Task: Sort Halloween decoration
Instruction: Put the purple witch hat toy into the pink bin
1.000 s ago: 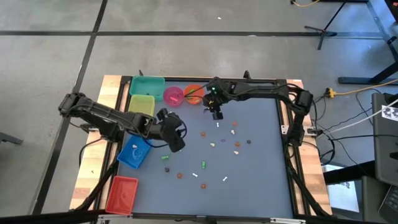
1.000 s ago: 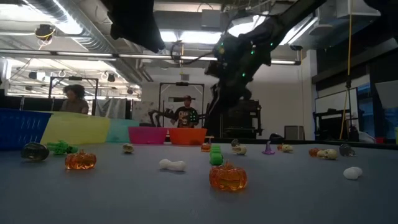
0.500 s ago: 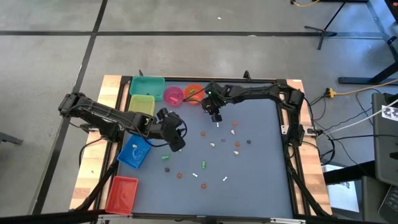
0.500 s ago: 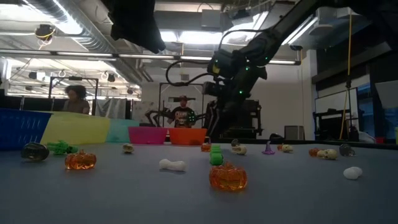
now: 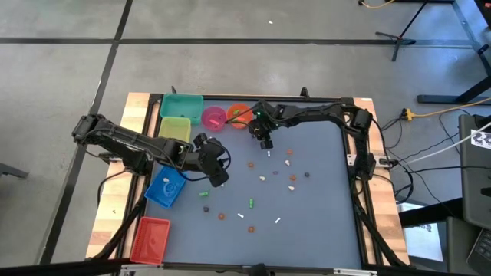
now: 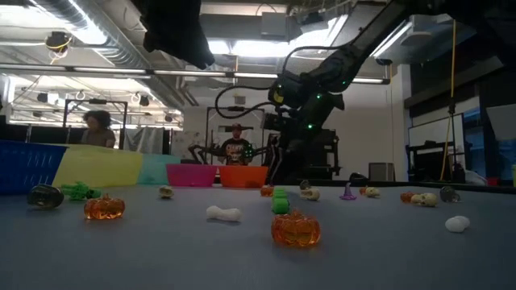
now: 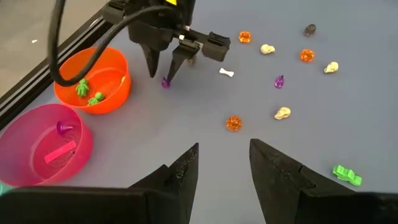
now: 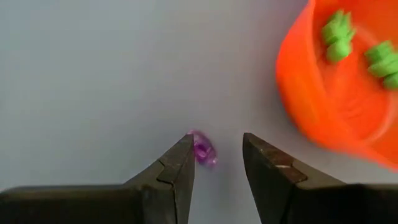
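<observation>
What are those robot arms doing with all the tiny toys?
They are sorting Halloween trinkets into bowls and bins. The right end effector is open, low over a tiny purple trinket next to the orange bowl, which holds green pieces. Nothing is picked up yet. The left end effector waits open near the blue bin. Many trinkets lie scattered on the table.

In your right wrist view, the round orange plastic bowl is blurred and cut off by the picture's edge.

Two dark jointed arms, looped black cables, green lights on the right arm
</observation>
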You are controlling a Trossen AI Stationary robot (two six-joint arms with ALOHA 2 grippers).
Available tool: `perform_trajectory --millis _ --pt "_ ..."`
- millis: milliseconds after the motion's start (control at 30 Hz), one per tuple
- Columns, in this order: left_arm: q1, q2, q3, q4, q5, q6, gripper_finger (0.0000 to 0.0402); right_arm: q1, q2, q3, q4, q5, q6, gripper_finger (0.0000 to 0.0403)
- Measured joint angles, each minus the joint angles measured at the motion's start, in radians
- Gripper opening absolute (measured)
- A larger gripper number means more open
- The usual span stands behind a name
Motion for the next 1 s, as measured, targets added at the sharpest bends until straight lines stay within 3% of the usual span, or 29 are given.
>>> perform_trajectory --millis 1000 --pt "0.000 0.000 0.000 0.008 -0.001 0.000 0.0128 0.001 0.015 0.001 0.042 0.000 0.075 0.0135"
